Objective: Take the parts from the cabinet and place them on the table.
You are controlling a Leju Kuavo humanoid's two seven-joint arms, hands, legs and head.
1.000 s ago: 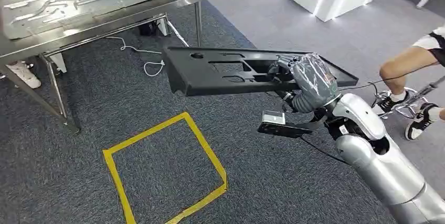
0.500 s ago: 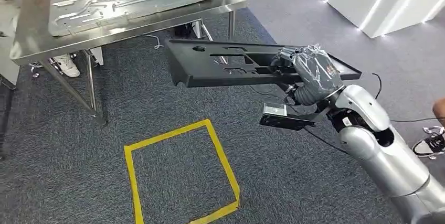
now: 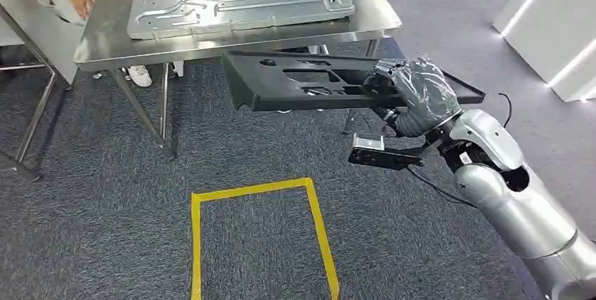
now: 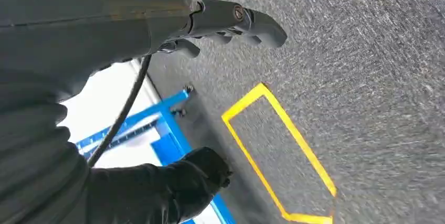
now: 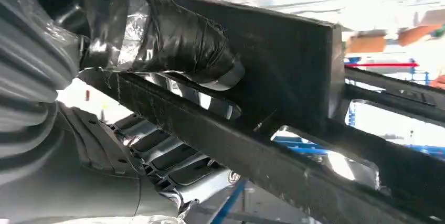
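I'm gripping the black plastic panel [image 3: 309,82] in my right hand [image 3: 420,96], facing the steel worktop [image 3: 232,36] at twelve o'clock. Its far edge is riding low, but it isn't touching the rim. My left hand [image 4: 231,22] is hanging loose, holding nothing.

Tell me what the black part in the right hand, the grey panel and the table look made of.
Black part: likely moulded plastic; matt, with cut-outs and ribs. Grey panel: probably stamped sheet metal; dull silver, with pressed channels. Table: seemingly stainless steel; shiny, reflecting light. The right hand holds the part.
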